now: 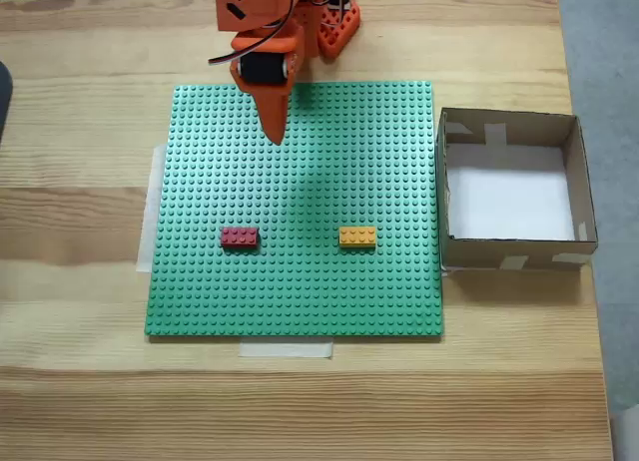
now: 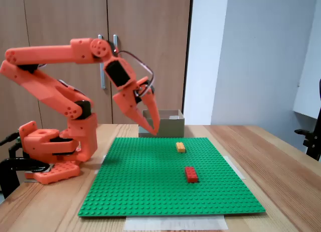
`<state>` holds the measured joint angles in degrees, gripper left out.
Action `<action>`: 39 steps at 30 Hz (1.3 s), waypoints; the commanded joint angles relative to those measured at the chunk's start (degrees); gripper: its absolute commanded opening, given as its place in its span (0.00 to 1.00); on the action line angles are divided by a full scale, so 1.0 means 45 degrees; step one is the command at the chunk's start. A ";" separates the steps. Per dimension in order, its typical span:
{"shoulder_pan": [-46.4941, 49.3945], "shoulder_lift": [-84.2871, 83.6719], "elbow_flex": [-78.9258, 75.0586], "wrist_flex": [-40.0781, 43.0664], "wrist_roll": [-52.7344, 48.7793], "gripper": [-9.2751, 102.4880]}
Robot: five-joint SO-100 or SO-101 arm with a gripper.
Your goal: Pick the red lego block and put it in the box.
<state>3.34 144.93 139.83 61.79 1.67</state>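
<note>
Red lego block (image 1: 240,237), a small dark red rectangular brick, lies flat on the large green studded baseplate (image 1: 300,291); from above I see it in the lower left part of the plate. An orange-yellow brick of the same size (image 1: 357,236) sits level with it to the right, well apart from it. In the side-on fixed view the red block (image 2: 191,174) is nearer the camera and the yellow one (image 2: 180,147) lies farther back.

My orange arm's gripper (image 1: 277,132) hangs over the upper left part of the plate, fingertips pointing down, well clear of both bricks. From the side I see the gripper (image 2: 154,130) raised above the studs, its two fingers closed together at the tips with nothing between them.

A square, shallow brown cardboard box (image 1: 511,130) with a white bottom and pale tape patches stands on the wooden table (image 1: 80,381) just beside the plate's right edge. Strips of pale tape (image 1: 286,349) show at the plate's left and bottom edges.
</note>
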 commanded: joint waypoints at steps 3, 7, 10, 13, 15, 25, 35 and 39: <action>0.0566 -0.1953 -0.2637 0.0957 -0.0234 0.10; 0.1016 -0.3164 -0.3828 0.1270 -0.0430 0.14; 0.1191 -0.3926 -0.4492 0.1582 -0.0820 0.17; 0.1289 -0.4551 -0.4980 0.1855 -0.1367 0.20; 0.1348 -0.5059 -0.5352 0.2090 -0.1602 0.22; 0.1738 -0.8125 -0.6582 0.1914 -0.2656 0.29; 0.1777 -1.0898 -0.8164 0.1563 -0.3848 0.30; 0.1758 -1.1719 -0.8809 0.1563 -0.3867 0.30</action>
<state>11.25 93.25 103.62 69.17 -15.56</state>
